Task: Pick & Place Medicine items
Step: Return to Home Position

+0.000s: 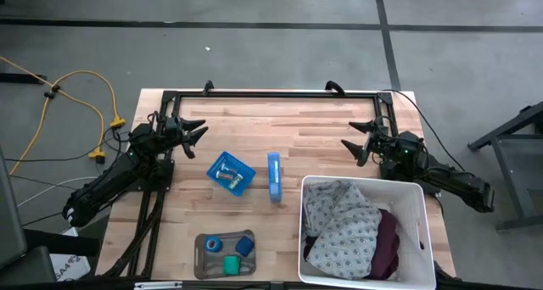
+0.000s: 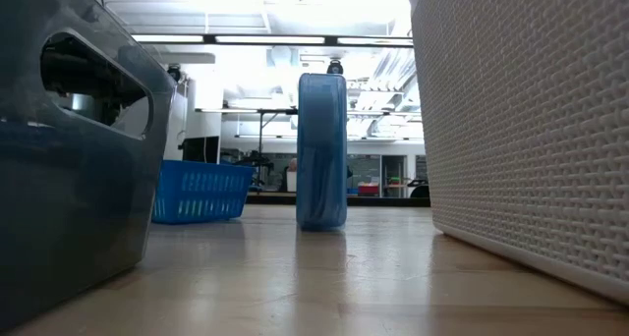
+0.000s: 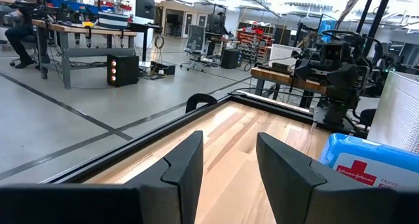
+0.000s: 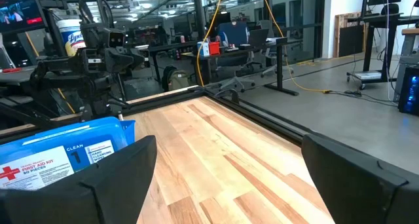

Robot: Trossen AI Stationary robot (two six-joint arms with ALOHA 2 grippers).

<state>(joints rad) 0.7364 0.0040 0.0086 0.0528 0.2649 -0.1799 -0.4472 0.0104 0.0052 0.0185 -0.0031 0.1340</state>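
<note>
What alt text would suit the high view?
The robot's left hand and right hand are open and empty at the sides of a wooden table. On it: a blue bin, an upright blue kit, a white bin of clothes, a grey tray.

The left arm (image 1: 110,186) and right arm (image 1: 456,186) are matte black, built of slim jointed segments. Their fingers (image 3: 184,175) are flat, angular dark wedges. A faint green glow (image 1: 408,152), perhaps an indicator light, marks the right wrist.

An open industrial robotics lab: beyond the left gripper (image 3: 229,140), workbenches (image 3: 85,29) carrying monitors (image 3: 144,2) and rolling office chairs (image 3: 196,36) stand on a grey concrete floor (image 3: 65,112) marked with dark lines; strip lights (image 2: 265,39) run overhead.
</note>
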